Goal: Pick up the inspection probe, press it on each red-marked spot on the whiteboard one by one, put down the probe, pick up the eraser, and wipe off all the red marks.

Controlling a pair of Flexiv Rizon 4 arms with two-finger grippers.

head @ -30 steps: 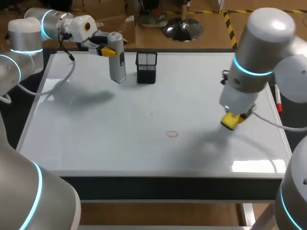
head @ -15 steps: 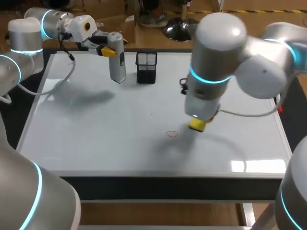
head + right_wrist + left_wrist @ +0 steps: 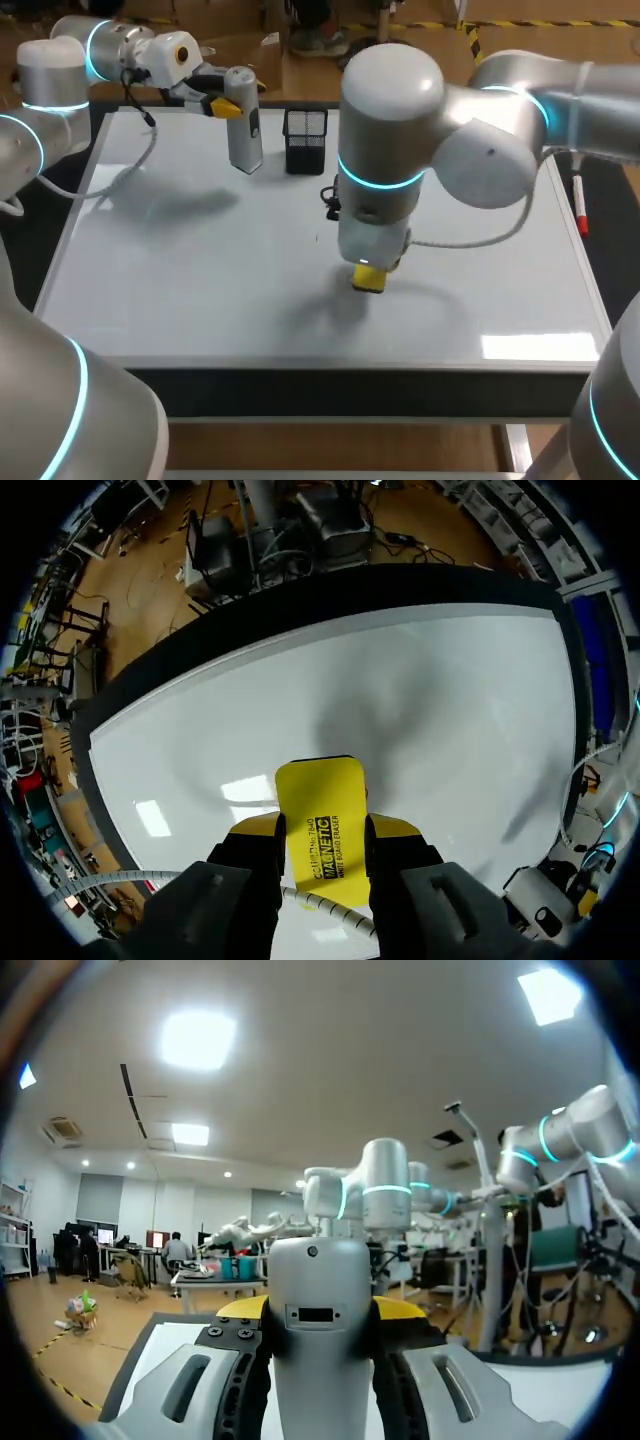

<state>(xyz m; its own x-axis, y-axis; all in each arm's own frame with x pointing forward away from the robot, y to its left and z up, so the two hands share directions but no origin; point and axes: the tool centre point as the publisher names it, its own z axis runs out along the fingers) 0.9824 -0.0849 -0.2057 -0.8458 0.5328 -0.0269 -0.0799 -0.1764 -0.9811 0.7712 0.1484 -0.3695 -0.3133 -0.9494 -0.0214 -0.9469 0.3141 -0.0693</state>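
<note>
The grey inspection probe (image 3: 245, 132) hangs upright over the whiteboard's (image 3: 180, 270) back left, with my left gripper (image 3: 225, 105) shut on its upper part. In the left wrist view the probe (image 3: 320, 1290) fills the gap between the yellow-tipped fingers of that gripper (image 3: 320, 1310). My right arm reaches in past the middle, and its gripper (image 3: 370, 277) is shut on the yellow eraser (image 3: 369, 280), low over the board's centre. The right wrist view shows the eraser (image 3: 320, 820) clamped between the fingers (image 3: 258, 827), pointing down at the whiteboard (image 3: 450, 700). No red mark shows; the arm hides that spot.
A black mesh pen holder (image 3: 305, 140) stands at the back, right of the probe. A red marker (image 3: 578, 205) lies along the board's right edge. A tiny dark speck (image 3: 317, 238) sits left of the right gripper.
My right arm has swept left across the board with the eraser, from the right side to the centre, and now covers the red oval mark. The left arm has kept still.
</note>
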